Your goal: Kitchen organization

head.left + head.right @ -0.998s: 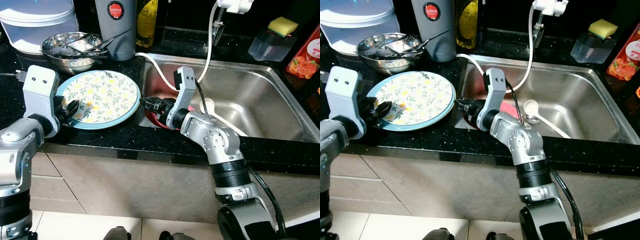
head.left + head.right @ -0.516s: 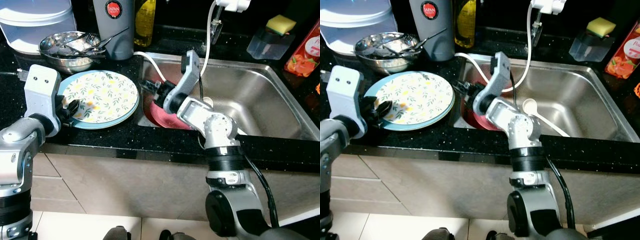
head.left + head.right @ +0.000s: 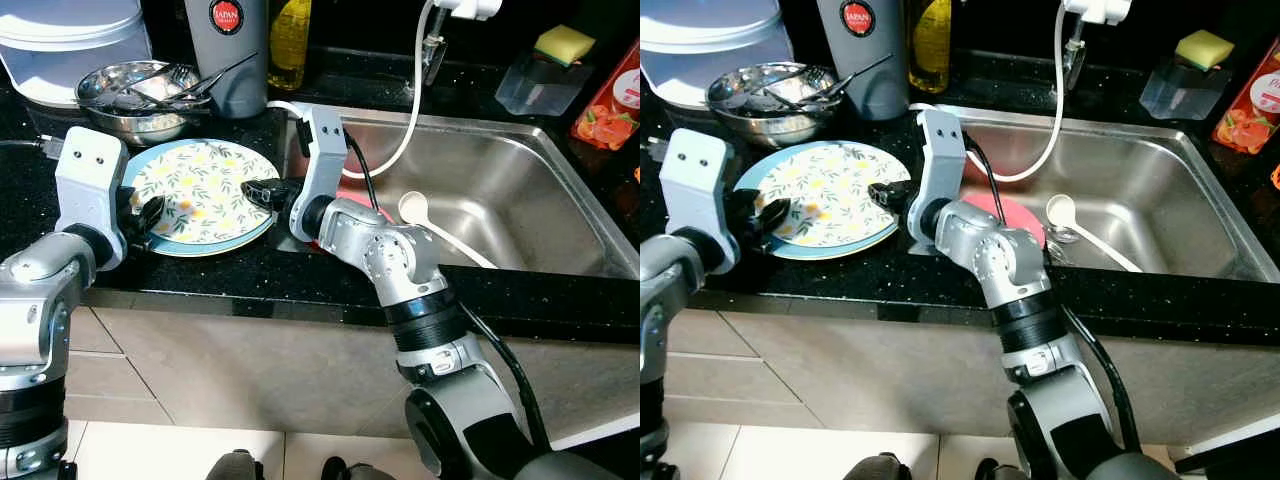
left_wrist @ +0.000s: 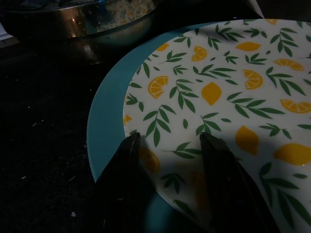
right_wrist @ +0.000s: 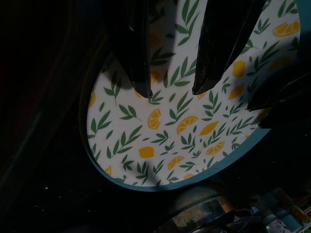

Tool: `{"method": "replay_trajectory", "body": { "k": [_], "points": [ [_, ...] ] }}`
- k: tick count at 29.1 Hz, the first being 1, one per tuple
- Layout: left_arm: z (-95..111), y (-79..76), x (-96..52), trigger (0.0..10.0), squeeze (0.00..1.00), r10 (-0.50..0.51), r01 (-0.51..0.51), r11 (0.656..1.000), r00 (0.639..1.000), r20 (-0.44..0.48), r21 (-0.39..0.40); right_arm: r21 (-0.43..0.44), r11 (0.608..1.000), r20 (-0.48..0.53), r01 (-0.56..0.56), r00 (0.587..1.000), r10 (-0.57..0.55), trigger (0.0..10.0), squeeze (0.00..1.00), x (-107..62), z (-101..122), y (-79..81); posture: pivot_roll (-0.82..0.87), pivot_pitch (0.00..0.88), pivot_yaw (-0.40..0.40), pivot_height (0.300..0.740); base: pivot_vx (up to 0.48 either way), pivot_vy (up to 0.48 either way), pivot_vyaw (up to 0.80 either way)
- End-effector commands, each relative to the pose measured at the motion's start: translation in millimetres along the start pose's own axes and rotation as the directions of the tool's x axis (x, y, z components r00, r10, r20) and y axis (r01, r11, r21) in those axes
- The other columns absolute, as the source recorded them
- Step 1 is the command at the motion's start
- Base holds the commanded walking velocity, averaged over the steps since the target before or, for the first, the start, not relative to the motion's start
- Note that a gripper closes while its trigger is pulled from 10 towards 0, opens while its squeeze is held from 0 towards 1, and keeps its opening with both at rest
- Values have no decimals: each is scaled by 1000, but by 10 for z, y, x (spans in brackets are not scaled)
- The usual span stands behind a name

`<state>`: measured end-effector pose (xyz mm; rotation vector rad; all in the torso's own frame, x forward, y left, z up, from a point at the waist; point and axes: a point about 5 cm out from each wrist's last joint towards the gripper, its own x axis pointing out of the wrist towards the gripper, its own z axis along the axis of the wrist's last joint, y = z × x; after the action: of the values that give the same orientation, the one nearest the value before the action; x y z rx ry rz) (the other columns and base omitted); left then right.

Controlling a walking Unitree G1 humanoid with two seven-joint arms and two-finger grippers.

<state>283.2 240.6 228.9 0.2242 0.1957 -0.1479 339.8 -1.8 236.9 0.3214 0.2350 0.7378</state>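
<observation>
A round plate (image 3: 205,185) with a lemon-and-leaf print lies on a blue plate on the black counter left of the sink. My left gripper (image 3: 148,212) is at the plate's left edge; in the left wrist view its fingers stand open (image 4: 170,138) just over the blue plate's rim. My right gripper (image 3: 256,190) reaches across from the sink side to the plate's right edge. In the right wrist view it hangs open (image 5: 172,93) above the printed face of the plate (image 5: 184,121), holding nothing.
A steel sink (image 3: 520,210) holds a red plate (image 3: 1018,212), a white ladle (image 3: 414,208) and a white hose. Behind the lemon plate are a steel bowl of utensils (image 3: 130,95), a grey canister (image 3: 232,55), an oil bottle (image 3: 288,40) and a white lidded container (image 3: 70,45).
My right gripper has swung left, from above the red plate in the sink to the right edge of the lemon plate. The left gripper stays at the plate's left edge.
</observation>
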Motion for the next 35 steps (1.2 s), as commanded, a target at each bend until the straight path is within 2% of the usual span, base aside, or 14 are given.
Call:
{"method": "replay_trajectory", "body": {
  "k": [1,8,11,12,18,24,31,35],
  "points": [
    [-374,-146,90,10000,0,-79,72,996,981,-178,-44,60,998,-31,28,999,-26,10000,0,6,-95,-65,244,110,-120,740,0,0,0],
    [-342,-240,157,10000,0,-116,113,993,980,-162,-30,120,993,-41,5,999,0,10000,0,26,-82,-37,236,105,-124,740,0,0,0],
    [-316,-276,188,10000,0,-129,128,992,980,-154,-18,110,994,-47,29,999,-24,10000,0,35,-105,-68,236,105,-124,740,0,0,0],
    [-334,-285,191,10000,0,-131,133,991,978,-160,-1,80,994,-9,70,998,-69,10000,0,31,-65,-119,236,105,-124,740,0,0,0],
    [-363,-286,200,10000,0,-129,132,991,977,-168,5,37,992,56,119,991,-121,10000,0,21,17,-186,235,91,-121,740,0,0,0],
    [-369,-285,199,10000,0,-125,128,992,978,-167,9,50,986,144,158,976,-163,10000,0,-23,156,-269,238,85,-123,740,0,0,0],
    [-382,-284,192,10000,0,-124,127,992,978,-169,9,53,981,167,185,967,-191,10000,0,-34,191,-325,238,85,-123,740,0,0,0],
    [-386,-286,180,10000,0,-121,123,992,978,-168,7,17,979,136,201,970,-202,10000,0,-28,136,-357,238,86,-126,740,0,0,0]
  ]
}}
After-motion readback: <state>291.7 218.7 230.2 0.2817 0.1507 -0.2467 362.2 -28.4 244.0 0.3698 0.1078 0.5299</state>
